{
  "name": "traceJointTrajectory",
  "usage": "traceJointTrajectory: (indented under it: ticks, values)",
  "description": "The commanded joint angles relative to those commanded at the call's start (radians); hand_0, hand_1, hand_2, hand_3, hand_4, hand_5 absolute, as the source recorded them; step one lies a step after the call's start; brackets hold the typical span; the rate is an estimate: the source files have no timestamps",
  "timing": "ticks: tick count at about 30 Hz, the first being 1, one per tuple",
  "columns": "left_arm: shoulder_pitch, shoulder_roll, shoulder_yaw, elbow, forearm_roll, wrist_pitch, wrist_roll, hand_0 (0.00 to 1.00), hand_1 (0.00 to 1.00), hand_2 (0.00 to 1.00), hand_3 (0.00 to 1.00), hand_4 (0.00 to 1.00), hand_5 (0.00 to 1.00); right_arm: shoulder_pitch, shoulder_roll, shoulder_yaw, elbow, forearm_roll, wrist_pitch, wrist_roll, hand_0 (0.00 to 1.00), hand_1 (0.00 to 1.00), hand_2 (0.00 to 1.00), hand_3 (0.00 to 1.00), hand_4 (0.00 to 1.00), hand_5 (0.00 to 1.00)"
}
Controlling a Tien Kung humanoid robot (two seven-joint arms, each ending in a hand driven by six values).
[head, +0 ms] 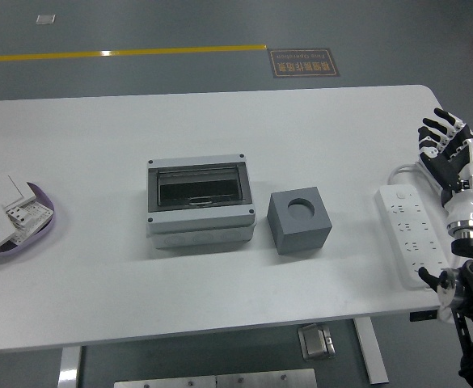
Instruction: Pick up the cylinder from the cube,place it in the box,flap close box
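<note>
grey plastic, the box (pixel 201 204) is sitting near the middle of the white table (pixel 179 121), its dark see-through flap lying closed over the top; the inside is showing only as a dark space, and whether the cylinder is lying in there cannot be told. just beside its right side, not touching, the grey cube (pixel 299 220) is standing with its round socket showing empty. at the left edge a purple tray (pixel 34 229) is holding white wall switches, some hanging over its rim. along the right edge a white power strip (pixel 412 233) is lying with its cable coiled behind. above that edge the right hand (pixel 446 153) is hovering, fingers spread and gripping nothing.
</note>
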Motion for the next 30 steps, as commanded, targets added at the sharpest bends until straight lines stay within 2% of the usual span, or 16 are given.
traceJointTrajectory:
  ticks: [5, 6, 13, 22, 30]
  values:
    - [-0.002, 0.006, -0.002, 0.0, 0.007, -0.002, 0.002, 0.601, 0.582, 0.558, 0.6, 0.667, 0.257, -0.003, 0.007, 0.022, -0.001, -0.002, 0.001, 0.003, 0.698, 0.655, 0.683, 0.71, 0.618, 0.16]
    - [-0.003, 0.008, -0.004, 0.0, 0.009, -0.002, 0.003, 0.601, 0.582, 0.558, 0.6, 0.666, 0.257, -0.003, 0.006, 0.023, -0.003, -0.002, 0.001, 0.002, 0.754, 0.668, 0.691, 0.717, 0.664, 0.168]
    - [-0.004, 0.013, -0.01, 0.0, 0.018, -0.004, 0.003, 0.601, 0.582, 0.557, 0.599, 0.668, 0.259, -0.003, 0.007, 0.037, -0.021, 0.006, 0.0, 0.004, 0.764, 0.672, 0.69, 0.72, 0.675, 0.173]
    - [0.004, 0.002, -0.02, 0.0, 0.014, -0.001, 0.006, 0.601, 0.582, 0.557, 0.6, 0.668, 0.258, -0.014, 0.002, 0.051, 0.018, -0.015, -0.004, -0.003, 0.76, 0.672, 0.689, 0.719, 0.669, 0.167]
    - [-0.004, 0.002, -0.029, 0.0, 0.021, -0.004, 0.002, 0.601, 0.583, 0.558, 0.599, 0.667, 0.258, -0.011, 0.008, 0.044, 0.021, -0.022, -0.003, -0.008, 0.751, 0.668, 0.688, 0.72, 0.683, 0.167]
